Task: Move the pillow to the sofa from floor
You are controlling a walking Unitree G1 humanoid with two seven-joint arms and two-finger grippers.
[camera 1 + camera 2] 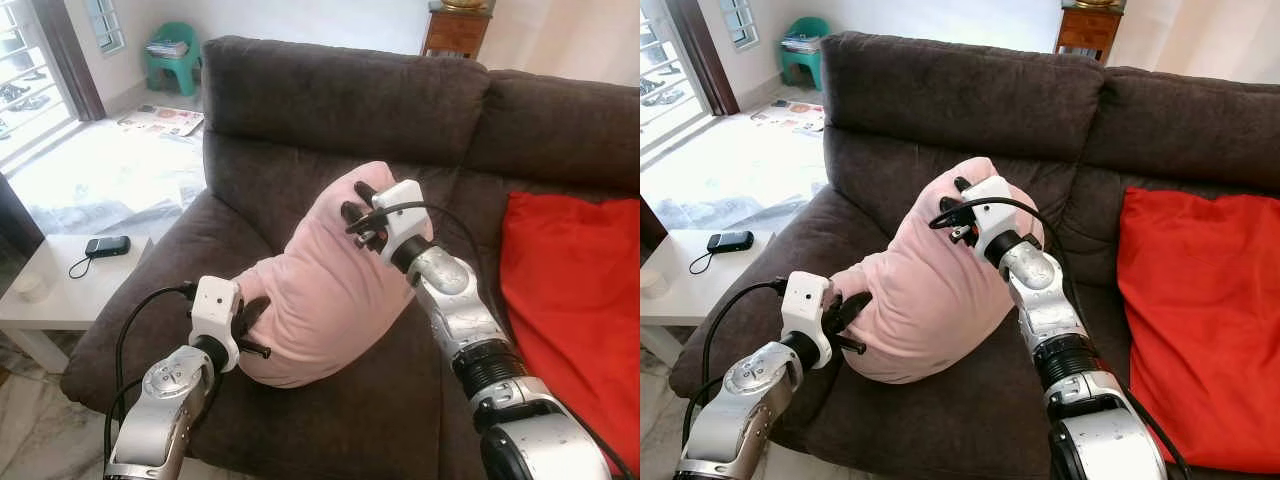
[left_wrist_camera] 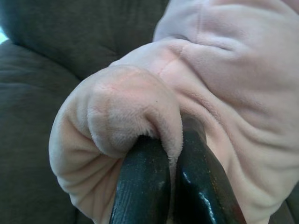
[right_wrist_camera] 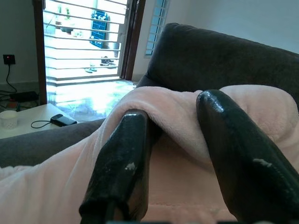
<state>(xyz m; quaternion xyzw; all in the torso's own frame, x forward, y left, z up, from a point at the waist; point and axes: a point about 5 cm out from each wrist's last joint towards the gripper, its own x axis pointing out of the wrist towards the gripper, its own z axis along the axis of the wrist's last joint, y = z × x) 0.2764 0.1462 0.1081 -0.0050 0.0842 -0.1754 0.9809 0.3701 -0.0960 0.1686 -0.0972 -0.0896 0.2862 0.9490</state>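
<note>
Holding the pink pillow (image 1: pixel 320 290) over the sofa (image 1: pixel 340 110) seat: my left hand (image 1: pixel 252 330) pinches its seven-o'clock corner, my right hand (image 1: pixel 358 215) clamps a fold at one o'clock. Its long axis spans both hands, so both must release it.

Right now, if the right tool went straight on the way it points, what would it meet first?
The right tool is already shut on a fold of the pink pillow, so it would press deeper into the pillow first. Beyond that lies probably the sofa backrest, though depth is unclear.
</note>
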